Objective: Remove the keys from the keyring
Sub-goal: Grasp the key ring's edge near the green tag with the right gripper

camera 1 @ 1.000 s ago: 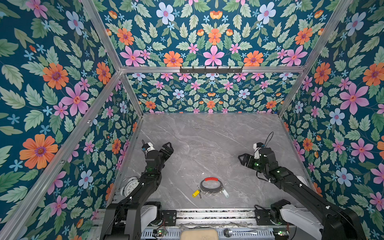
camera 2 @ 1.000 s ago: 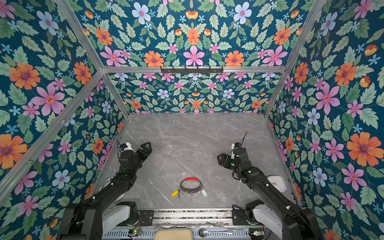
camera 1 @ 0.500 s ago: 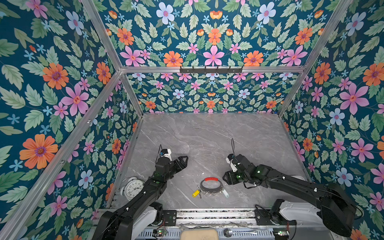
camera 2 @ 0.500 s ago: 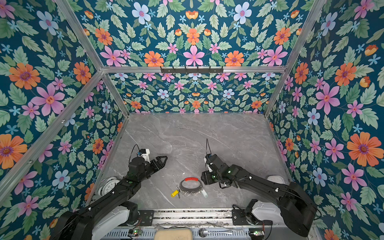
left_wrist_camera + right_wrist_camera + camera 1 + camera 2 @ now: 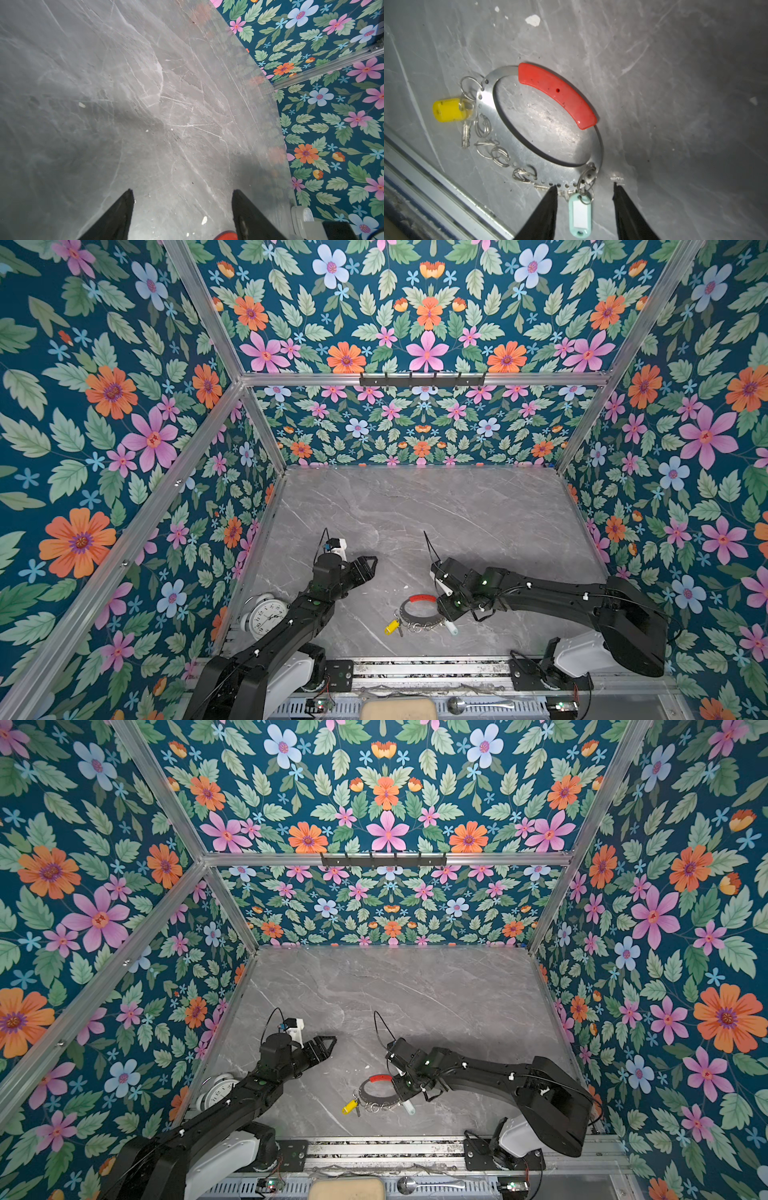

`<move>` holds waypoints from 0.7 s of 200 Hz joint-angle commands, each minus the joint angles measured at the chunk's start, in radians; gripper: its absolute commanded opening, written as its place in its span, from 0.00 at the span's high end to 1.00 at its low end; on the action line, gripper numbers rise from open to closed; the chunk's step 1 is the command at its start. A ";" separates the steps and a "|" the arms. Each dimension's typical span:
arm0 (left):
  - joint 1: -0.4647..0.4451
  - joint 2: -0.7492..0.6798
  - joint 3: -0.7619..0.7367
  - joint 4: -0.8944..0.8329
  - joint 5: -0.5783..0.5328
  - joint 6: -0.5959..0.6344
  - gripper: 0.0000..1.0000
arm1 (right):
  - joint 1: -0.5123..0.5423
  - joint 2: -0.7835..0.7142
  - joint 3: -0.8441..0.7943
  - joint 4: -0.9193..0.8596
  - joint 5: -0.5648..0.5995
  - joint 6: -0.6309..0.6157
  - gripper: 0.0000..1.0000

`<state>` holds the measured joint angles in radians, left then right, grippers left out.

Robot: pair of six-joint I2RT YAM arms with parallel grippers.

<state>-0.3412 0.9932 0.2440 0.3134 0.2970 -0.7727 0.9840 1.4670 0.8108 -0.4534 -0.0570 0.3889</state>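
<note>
Grey counter (image 5: 675, 83) carries the keyring (image 5: 512, 143); right end effector (image 5: 584, 185), jaws apart, straddles the pale tag (image 5: 580, 214) without gripping; left end effector (image 5: 181, 189) is spread wide and empty

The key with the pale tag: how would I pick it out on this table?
On the grey marble table lies a metal keyring with a red grip. Opposite the yellow tag, this key hangs by a small split ring; its tag is pale mint with a white label.
</note>
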 commanded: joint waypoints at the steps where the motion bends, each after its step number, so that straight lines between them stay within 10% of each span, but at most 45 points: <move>1: -0.001 0.001 0.004 0.000 0.013 0.023 0.24 | 0.008 0.026 0.018 -0.025 0.014 -0.026 0.55; 140: -0.001 0.028 0.009 0.012 0.033 0.020 0.31 | 0.034 0.106 0.042 -0.032 0.050 -0.044 0.69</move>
<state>-0.3420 1.0233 0.2478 0.3134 0.3210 -0.7559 1.0161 1.5681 0.8482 -0.4728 -0.0238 0.3595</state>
